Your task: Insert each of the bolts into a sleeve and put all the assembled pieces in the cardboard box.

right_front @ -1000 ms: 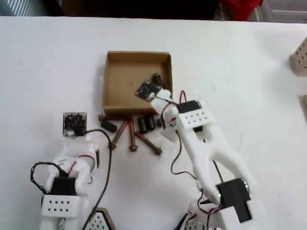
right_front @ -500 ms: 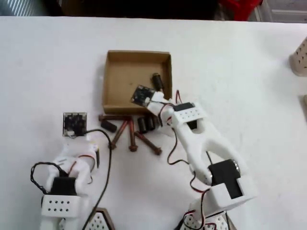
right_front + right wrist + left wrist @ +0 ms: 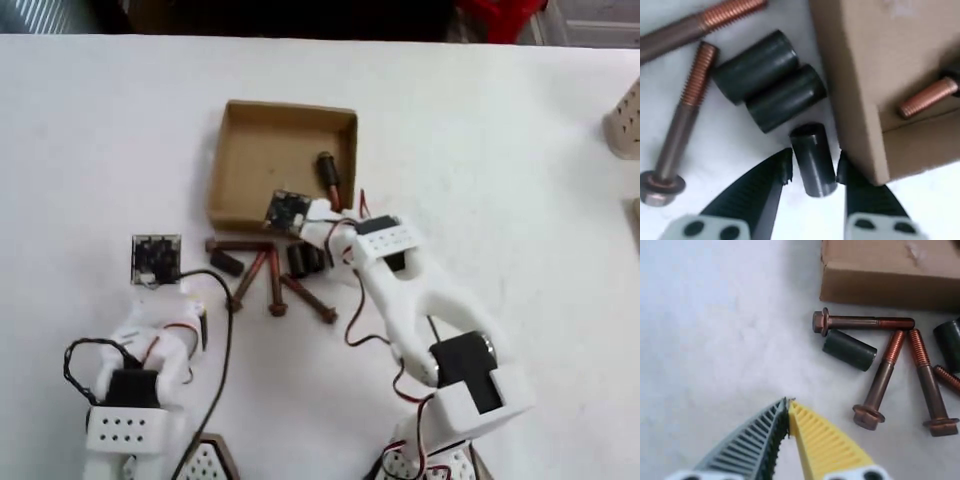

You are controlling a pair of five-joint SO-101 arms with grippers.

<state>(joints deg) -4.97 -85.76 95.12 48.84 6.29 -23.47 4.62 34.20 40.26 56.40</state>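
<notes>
Black sleeve [image 3: 812,150] within spread right tool [image 3: 815,169]

The left arm [image 3: 150,338] and the right arm [image 3: 420,295] are made of white plastic, with black motors and red-and-black cables. Grey and yellow ribbed fingers [image 3: 816,440] are fitted to the left gripper [image 3: 788,405], black ones to the right gripper [image 3: 814,162].

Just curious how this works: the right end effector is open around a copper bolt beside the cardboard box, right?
Not a bolt: the right end effector is open around a black sleeve beside the cardboard box, as the right wrist view shows.
</notes>
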